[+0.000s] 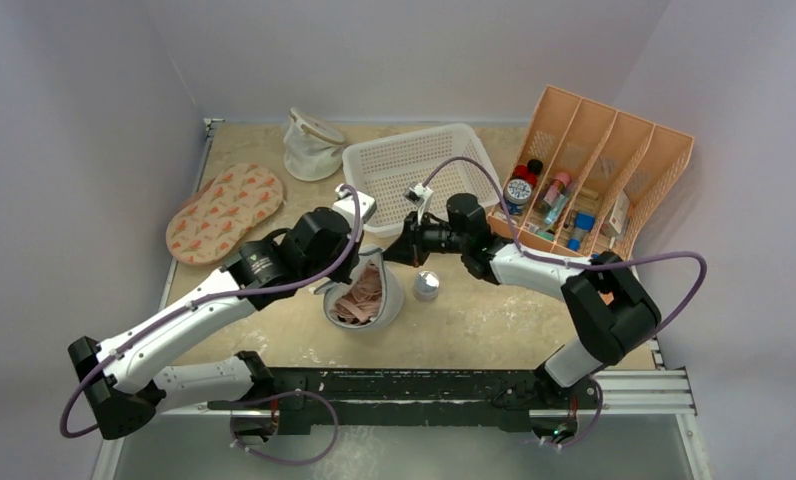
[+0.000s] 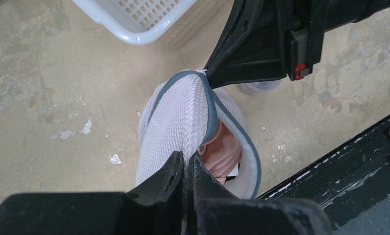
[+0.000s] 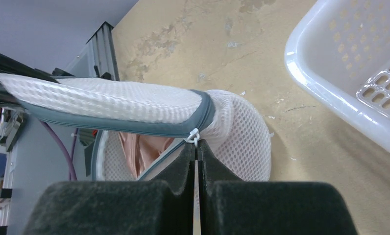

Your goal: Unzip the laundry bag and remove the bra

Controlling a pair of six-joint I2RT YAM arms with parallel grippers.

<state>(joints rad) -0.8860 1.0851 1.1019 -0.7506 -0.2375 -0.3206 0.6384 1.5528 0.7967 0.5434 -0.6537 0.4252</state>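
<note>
Left wrist: left tool (image 2: 187,159) pinches laundry bag (image 2: 176,115).

The left arm (image 1: 174,325) and the right arm (image 1: 544,268) had white shells and black joints. A purple cable (image 1: 689,285) ran along each one. The fingers (image 3: 181,166) were matte black, and the right gripper (image 2: 208,73) carried a red tab (image 2: 299,71).

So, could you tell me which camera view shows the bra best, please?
The top external view: it looks down into the open laundry bag onto the pink bra. The left wrist view shows a patch beside the lid; the right wrist view only a sliver beneath it.
</note>
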